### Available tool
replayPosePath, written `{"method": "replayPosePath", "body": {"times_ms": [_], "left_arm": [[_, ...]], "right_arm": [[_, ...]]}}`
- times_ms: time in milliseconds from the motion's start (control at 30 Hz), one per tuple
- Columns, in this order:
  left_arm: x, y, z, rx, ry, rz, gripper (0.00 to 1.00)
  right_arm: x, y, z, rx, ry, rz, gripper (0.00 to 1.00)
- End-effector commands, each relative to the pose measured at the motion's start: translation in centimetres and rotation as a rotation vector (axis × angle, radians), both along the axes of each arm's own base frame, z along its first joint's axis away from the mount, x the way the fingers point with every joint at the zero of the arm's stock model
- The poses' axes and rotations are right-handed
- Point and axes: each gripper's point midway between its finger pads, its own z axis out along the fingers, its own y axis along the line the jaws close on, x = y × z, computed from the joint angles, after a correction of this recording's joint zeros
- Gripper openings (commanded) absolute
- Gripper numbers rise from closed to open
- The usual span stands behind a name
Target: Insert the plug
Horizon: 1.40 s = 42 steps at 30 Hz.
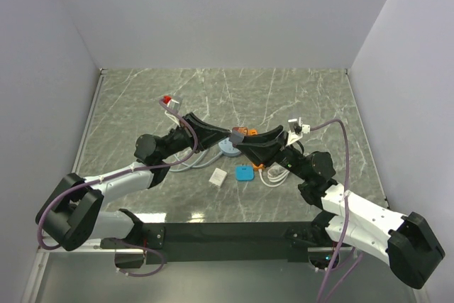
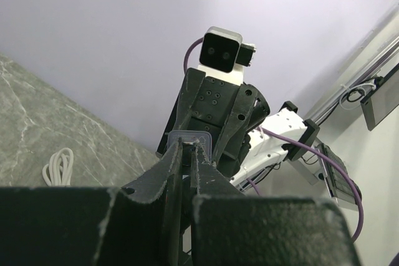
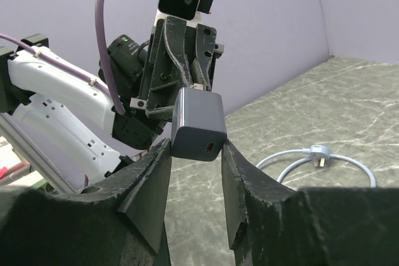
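Right hand (image 3: 194, 147) clamps the grey charger (image 3: 198, 123). Left hand (image 2: 189, 152), nearly shut, pinches the charger's metal prongs. Misalignment could twist the charger loose.

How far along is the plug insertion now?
Done: the right end effector grips the grey charger. In hand: the left end effector faces it, closed on the charger's metal prongs. Left: the port looks empty, so the insertion itself is not yet done.

Marble table (image 1: 284, 97) with cable (image 1: 272, 179), blue block (image 1: 244, 173)
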Motion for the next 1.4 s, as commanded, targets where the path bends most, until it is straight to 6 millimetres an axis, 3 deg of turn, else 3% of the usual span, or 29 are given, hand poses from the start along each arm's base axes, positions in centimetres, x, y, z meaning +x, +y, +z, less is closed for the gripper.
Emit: {"method": "replayPosePath", "body": {"times_ms": [0,200,367,500,633,800,867,900,1033,1100,1200,1233,1300,1333,1367], "left_arm": [[-3.9,1.9,5.9,-0.195,-0.321,-0.029,0.0],[-4.4,2.2,6.2,-0.201,-0.338,-0.026,0.0],[-4.6,2.3,6.2,-0.203,-0.344,-0.025,0.0],[-4.6,2.3,6.2,-0.204,-0.342,-0.026,0.0],[-4.5,2.4,6.1,-0.207,-0.34,-0.021,0.0],[-4.0,2.0,5.6,-0.184,-0.325,-0.014,0.02],[-3.8,1.9,5.3,-0.168,-0.332,-0.002,0.14],[-3.4,1.6,5.0,-0.148,-0.317,0.006,0.3],[-1.9,1.8,3.6,-0.089,-0.279,0.09,0.52],[-1.8,2.6,3.8,-0.086,-0.298,0.137,0.59],[-1.0,4.0,3.4,-0.053,-0.295,0.225,0.81],[-0.3,4.3,2.5,-0.025,-0.256,0.261,0.94],[0.2,5.5,2.5,-0.012,-0.278,0.329,0.99],[0.5,5.8,1.9,0.008,-0.267,0.35,1.0],[1.0,6.6,1.6,0.026,-0.26,0.391,0.99]], "right_arm": [[-0.5,-0.5,3.3,0.076,-0.106,-0.01,0.43],[0.1,-0.4,3.0,0.068,-0.1,-0.026,0.52],[0.1,-0.5,3.2,0.07,-0.106,-0.034,0.52],[-0.2,-0.5,3.1,0.077,-0.106,-0.017,0.39],[-0.4,-0.3,3.1,0.074,-0.106,0.001,0.09],[-0.3,-0.2,3.5,0.068,-0.113,-0.004,0.0],[1.3,-0.2,3.3,0.014,-0.061,-0.066,0.0],[1.9,-0.5,3.5,-0.017,-0.081,-0.109,0.0],[3.7,-1.6,4.5,-0.102,-0.072,-0.21,0.0],[4.4,-2.1,4.4,-0.151,-0.047,-0.248,0.0],[5.0,-2.5,3.9,-0.205,-0.017,-0.273,0.0],[5.1,-2.6,4.5,-0.211,-0.017,-0.282,0.0],[5.7,-2.5,3.2,-0.286,0.023,-0.288,0.0],[6.0,-2.6,4.5,-0.289,0.019,-0.299,0.0],[6.3,-2.7,3.2,-0.353,0.066,-0.308,0.0]]}}
